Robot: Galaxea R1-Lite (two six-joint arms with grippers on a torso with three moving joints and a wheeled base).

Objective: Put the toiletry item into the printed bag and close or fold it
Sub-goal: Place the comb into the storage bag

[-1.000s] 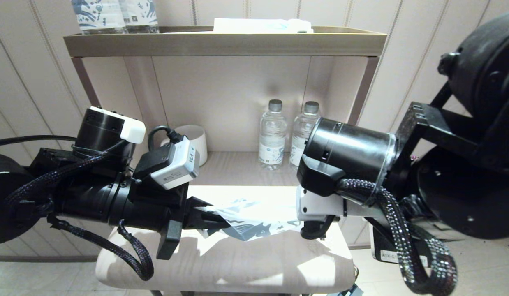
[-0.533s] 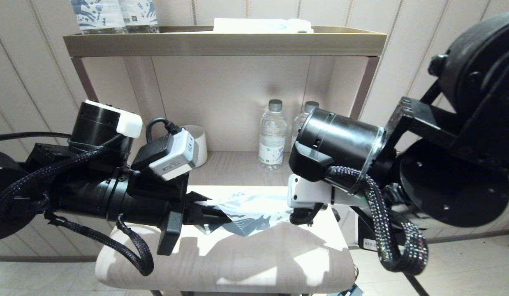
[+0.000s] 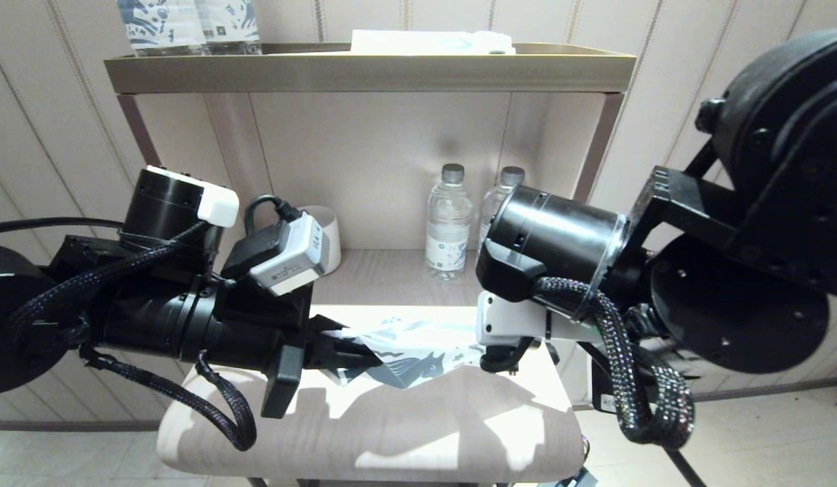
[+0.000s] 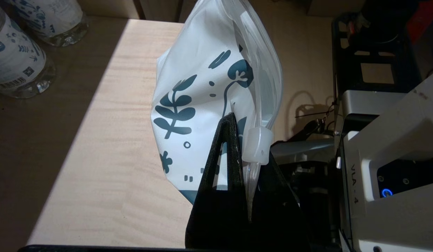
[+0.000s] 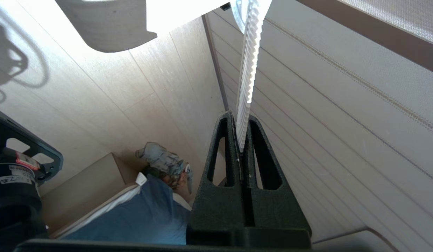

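Observation:
The printed bag [image 3: 412, 352], white with dark teal motifs, hangs crumpled just above the stool-like table between my two arms. My left gripper [image 3: 347, 355] is shut on its clear top strip. In the left wrist view the fingertips [image 4: 234, 122] pinch the printed bag [image 4: 199, 101] beside its white zip slider [image 4: 257, 145]. My right gripper [image 5: 240, 117] is shut on one end of the slim white comb [image 5: 248, 63], whose toothed length runs away from the fingers. In the head view the comb and the right fingers are hidden under the right wrist [image 3: 513, 325], at the bag's right end.
Two clear water bottles [image 3: 449, 226] and a white cup [image 3: 327, 233] stand on the shelf behind the table [image 3: 391, 433]. The top tray [image 3: 364, 67] holds printed bottles [image 3: 188, 24] and a flat white packet [image 3: 428, 42]. A cardboard box and blue cloth show below in the right wrist view.
My right arm has moved slightly left, staying at the bag's right end. The bag has bunched up more. The left arm has barely shifted.

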